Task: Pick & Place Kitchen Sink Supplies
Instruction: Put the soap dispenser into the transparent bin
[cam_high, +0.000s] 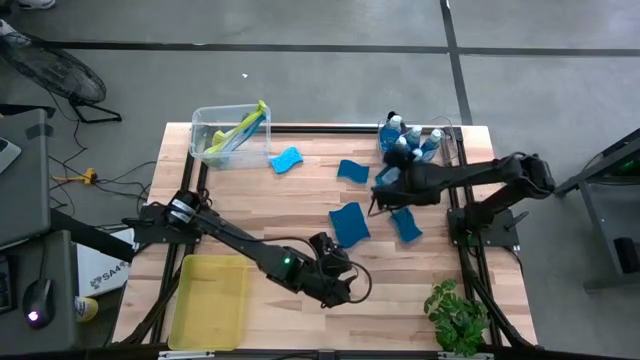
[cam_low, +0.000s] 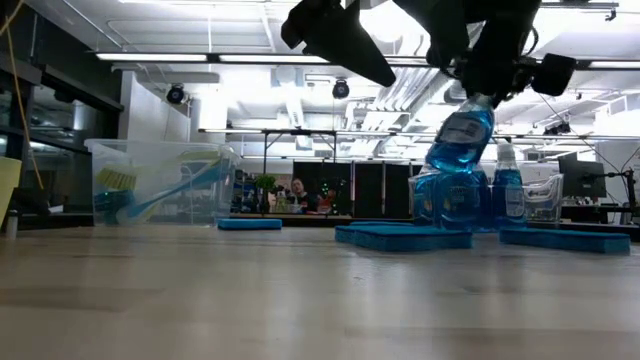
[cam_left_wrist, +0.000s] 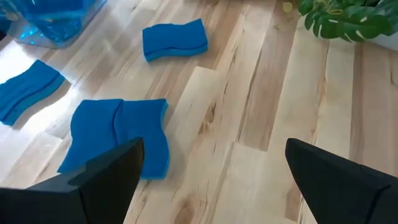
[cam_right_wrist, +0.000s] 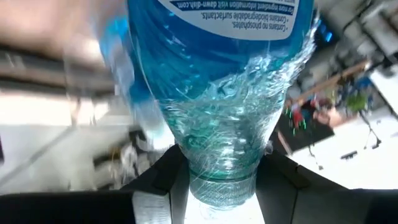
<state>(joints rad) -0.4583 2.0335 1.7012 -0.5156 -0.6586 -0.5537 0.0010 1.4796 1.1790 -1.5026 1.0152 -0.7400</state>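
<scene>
Two pincers working over the wooden table (cam_high: 300, 200). Right pincer (cam_high: 385, 180) clenching a dish soap bottle (cam_low: 462, 130) by its neck, fingers (cam_right_wrist: 155, 180) pressing both sides at the cap, blue liquid sloshing inside. Hanging tilted in the air in the low view, well clear of the table, right above the cluster of other soap bottles (cam_high: 410, 140) standing at the table's far right corner. Left pincer (cam_high: 335, 265) hovering released, fingers (cam_left_wrist: 106, 180) spread wide apart, gripping nothing, near the table's front edge and well to the right of the yellow tray (cam_high: 210, 300).

Lying flat on the table, four blue sponges: one (cam_high: 286, 159) just beside the clear bin (cam_high: 205, 125), one (cam_high: 352, 171) near the bottle cluster, one (cam_high: 349, 223) at the table's middle, closest to the left pincer, and one (cam_high: 406, 223) under the right arm. Showing in the left wrist view as well, the middle sponge (cam_left_wrist: 118, 134) sitting just ahead of the spread fingers, wavy-edged.

Resting inside the clear bin at the table's far left corner, yellow-green-handled dish brushes (cam_high: 238, 130), leaning with handles over the bin's rim. Standing at the table's front right corner, a small green plant (cam_high: 455, 315).
</scene>
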